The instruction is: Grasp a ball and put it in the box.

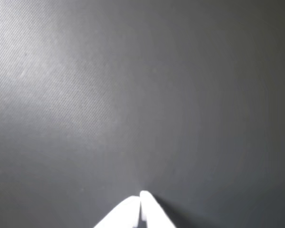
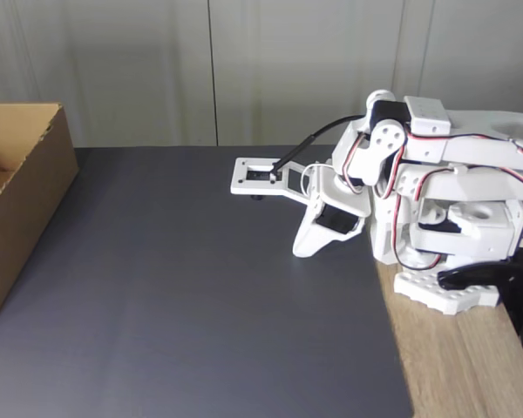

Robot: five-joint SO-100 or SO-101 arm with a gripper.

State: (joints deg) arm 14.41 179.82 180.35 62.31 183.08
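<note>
In the fixed view I count one box [image 2: 17, 200], brown cardboard, open-topped, at the left edge on the dark grey mat [image 2: 200, 305]. Right of it stands one white arm [image 2: 436, 209], folded low over the mat's right border, its base on a strip of wooden tabletop [image 2: 462, 366]. Its gripper [image 1: 141, 197] is closed, fingertips touching, holding nothing, just above bare mat in the wrist view. Pale wall panels [image 2: 244, 61] run behind.
</note>
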